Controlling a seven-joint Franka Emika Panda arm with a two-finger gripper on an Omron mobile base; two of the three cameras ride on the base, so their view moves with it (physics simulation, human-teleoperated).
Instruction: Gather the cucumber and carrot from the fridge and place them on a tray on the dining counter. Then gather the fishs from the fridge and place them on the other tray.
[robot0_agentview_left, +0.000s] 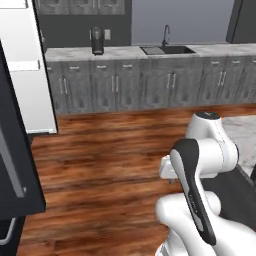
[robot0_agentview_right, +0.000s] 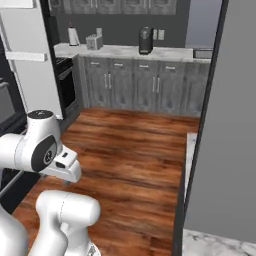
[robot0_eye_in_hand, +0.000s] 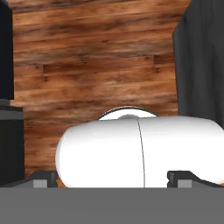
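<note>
My gripper (robot0_eye_in_hand: 111, 178) points down at the wooden floor. Its two dark fingertips (robot0_eye_in_hand: 41, 178) stand wide apart, open, with nothing held between them. The arm is folded low over the base (robot0_agentview_left: 200, 165). The fridge stands at the left, with a black door and grey bar handle (robot0_agentview_left: 12, 165) and a light inner panel (robot0_agentview_left: 25, 75) above. A corner of the marble dining counter (robot0_agentview_left: 245, 132) shows at the right, and its top (robot0_agentview_right: 215, 245) lies low in the right base view. The cucumber, carrot, fishs and trays are out of view.
Grey kitchen cabinets (robot0_agentview_left: 150, 85) with a sink (robot0_agentview_left: 167, 49) and a dark coffee machine (robot0_agentview_left: 97, 41) line the far wall. Bare wood floor (robot0_agentview_left: 100, 150) lies between. A tall grey panel (robot0_agentview_right: 230, 125) stands close on the right in the right base view.
</note>
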